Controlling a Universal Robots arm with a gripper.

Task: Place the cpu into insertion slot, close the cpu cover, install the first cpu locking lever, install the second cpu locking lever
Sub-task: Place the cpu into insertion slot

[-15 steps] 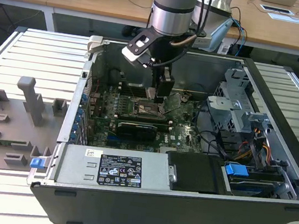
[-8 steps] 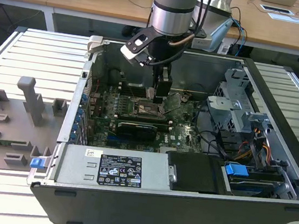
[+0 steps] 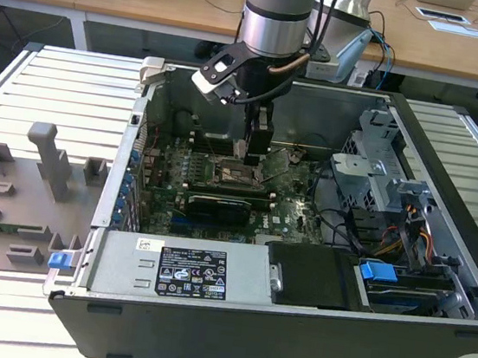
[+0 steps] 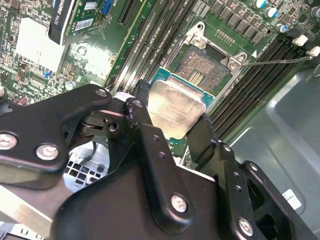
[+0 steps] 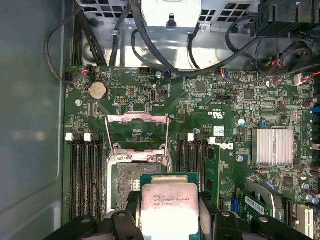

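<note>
the silver and black cylindrical robot arm stood vertical, its wrist pointing straight down. the black two-fingered metal claw hung below it, tips downward. in the second wrist view its black bolted fingers were closed against opposite edges of the small flat square silver-grey cpu, pinching it between them.

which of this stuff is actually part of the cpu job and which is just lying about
Job: cpu held in the hand, insertion slot, open cpu cover, locking lever.
Lying about: power supply box, coin battery, heatsink, grey blocks.
</note>
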